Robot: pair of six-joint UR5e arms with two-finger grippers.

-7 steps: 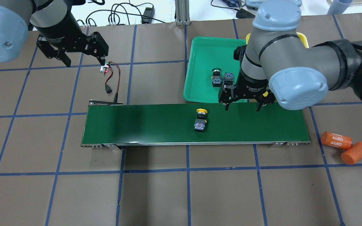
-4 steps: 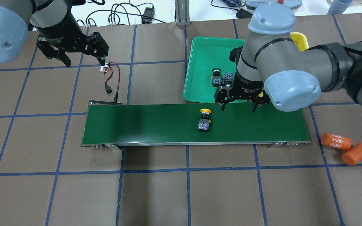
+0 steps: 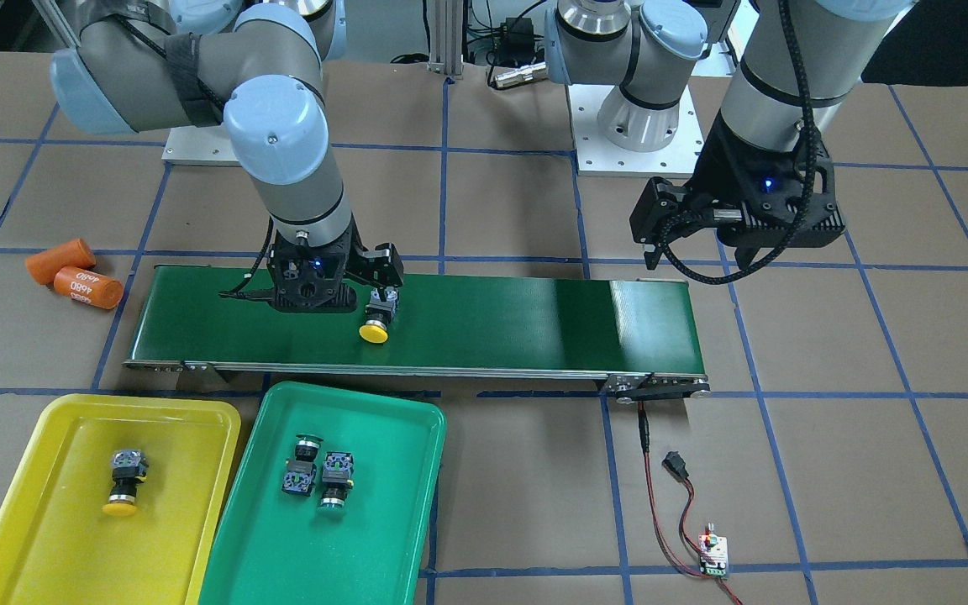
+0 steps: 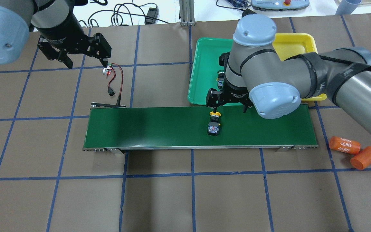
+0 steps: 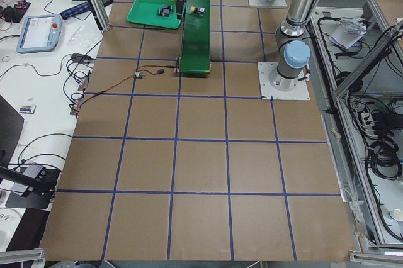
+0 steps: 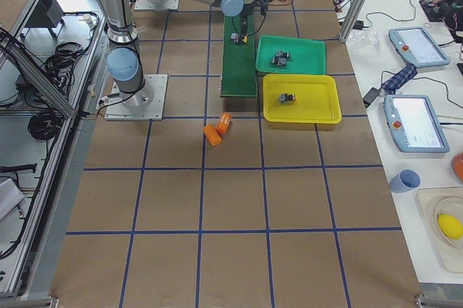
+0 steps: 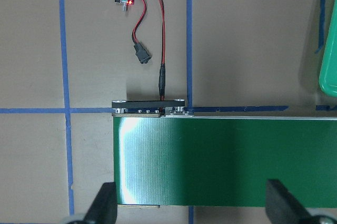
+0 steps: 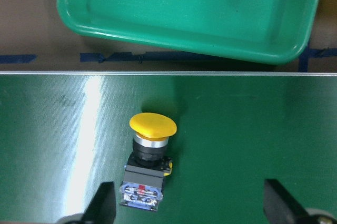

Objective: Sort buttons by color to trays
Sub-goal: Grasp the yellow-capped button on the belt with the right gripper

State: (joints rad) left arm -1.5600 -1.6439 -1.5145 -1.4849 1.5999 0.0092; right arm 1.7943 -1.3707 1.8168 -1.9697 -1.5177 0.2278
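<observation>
Right, the last stray button is what I'm after. The yellow button [image 8: 149, 161] lies on its side on the conveyor belt [image 4: 156, 125], cap toward the green tray [image 3: 366, 521], blocky body toward the robot. The right gripper [image 8: 190, 205] hangs over it with fingers spread wide and nothing between them. The left gripper [image 4: 87, 62] hovers open and empty over the counter [image 4: 159, 199], well apart from the work, near the small wired board [image 3: 714, 555].

From the wrist camera the button sits off-centre, close to one finger [image 8: 103, 203] and far from the other. I'd slide the wrist along the belt until the square body is midway. I'd then come down low and close on the flat sides of the body, not on the round cap or the collar, which I'd expect to slip. If the belt is running, I'd lead it a little.

Both green buttons [image 3: 316, 472] are in the green tray. One yellow one [image 3: 124, 481] lies in the yellow tray [image 3: 39, 512], where this one belongs.
</observation>
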